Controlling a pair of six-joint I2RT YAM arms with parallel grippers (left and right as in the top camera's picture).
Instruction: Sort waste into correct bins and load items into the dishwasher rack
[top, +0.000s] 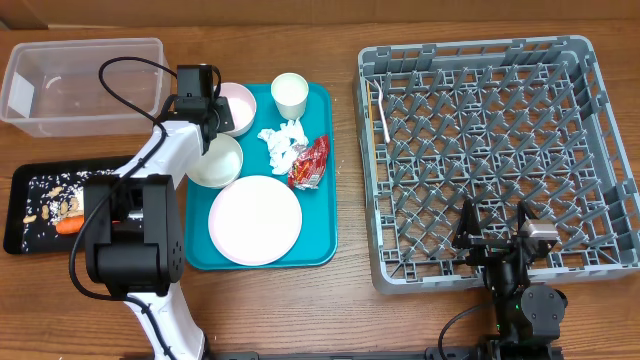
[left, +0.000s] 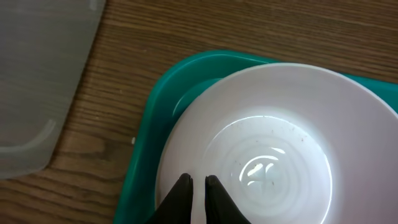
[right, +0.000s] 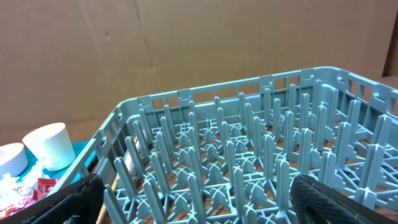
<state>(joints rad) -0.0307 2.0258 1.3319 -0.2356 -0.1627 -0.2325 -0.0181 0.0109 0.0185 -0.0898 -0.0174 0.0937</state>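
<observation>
Left gripper (left: 198, 184) jaws nearly together over bowl (left: 292, 124) at teal tray (left: 149, 143) corner, near tub (top: 80, 85); can't tell if pinching. Second bowl (top: 215, 160) and plate (top: 255, 220) crowd close. Right gripper (top: 495, 212) spread wide over rack (top: 480, 130) edge.

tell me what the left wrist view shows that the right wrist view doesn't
Only the left wrist view: the clear tub, and the left gripper shut over a white bowl's inside. Only the right wrist view: the grey rack, a white cup, the red wrapper, and the open right gripper. Both: the teal tray and a white bowl, perhaps not the same one.
</observation>
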